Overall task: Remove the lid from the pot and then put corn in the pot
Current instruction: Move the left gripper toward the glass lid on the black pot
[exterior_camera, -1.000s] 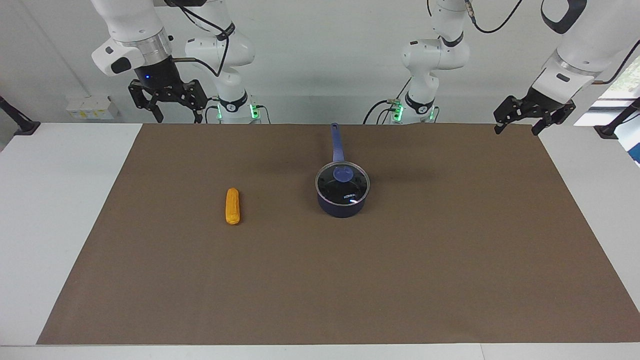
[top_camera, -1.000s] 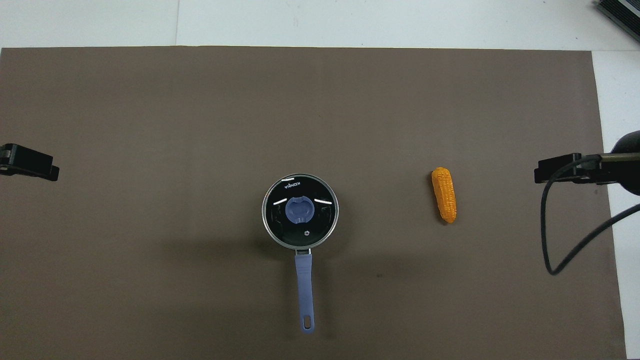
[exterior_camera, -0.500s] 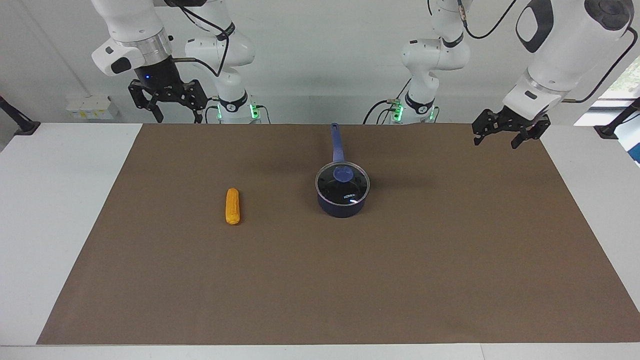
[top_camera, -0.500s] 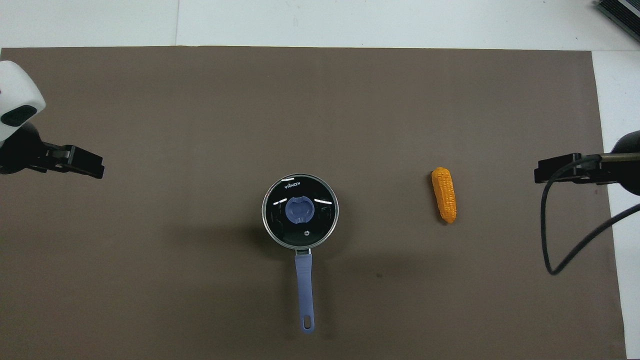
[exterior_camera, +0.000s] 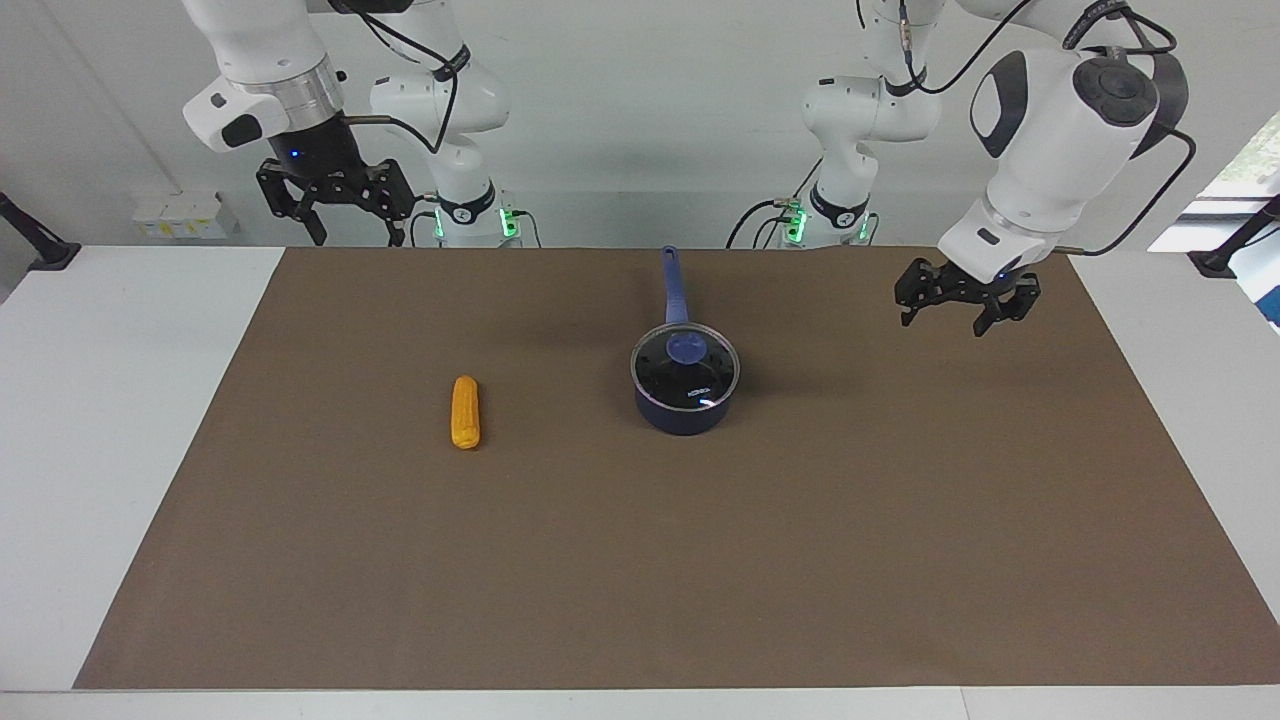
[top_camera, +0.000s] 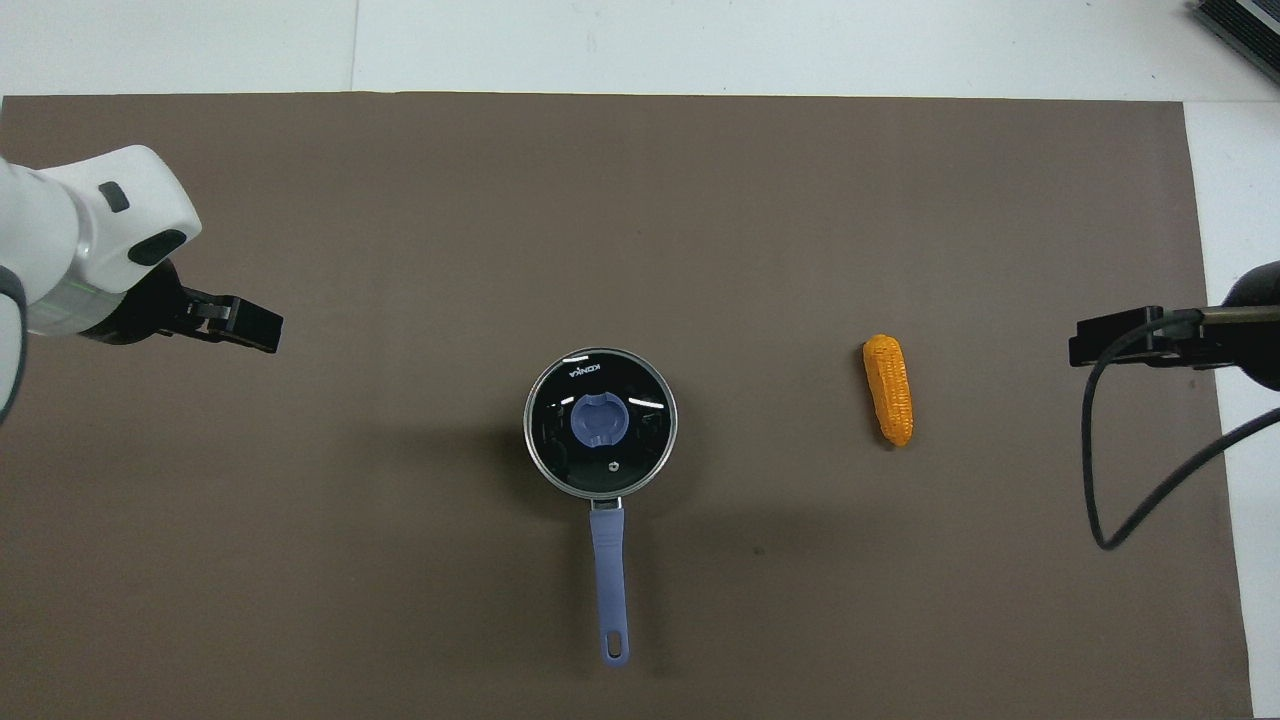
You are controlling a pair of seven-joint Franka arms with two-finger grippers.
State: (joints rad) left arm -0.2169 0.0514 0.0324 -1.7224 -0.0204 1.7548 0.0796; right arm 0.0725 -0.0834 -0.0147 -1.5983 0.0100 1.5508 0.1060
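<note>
Nothing of the task is done yet. The lid (exterior_camera: pixel 686 358) sits on the pot (exterior_camera: pixel 685 392), and the corn (exterior_camera: pixel 465 412) lies on the mat beside the pot, toward the right arm's end. The left gripper (exterior_camera: pixel 956 310), fingers spread and empty, hangs over the mat, well apart from the pot. The right gripper (exterior_camera: pixel 335 205), also spread, waits up near its base. Both steps remain.
</note>
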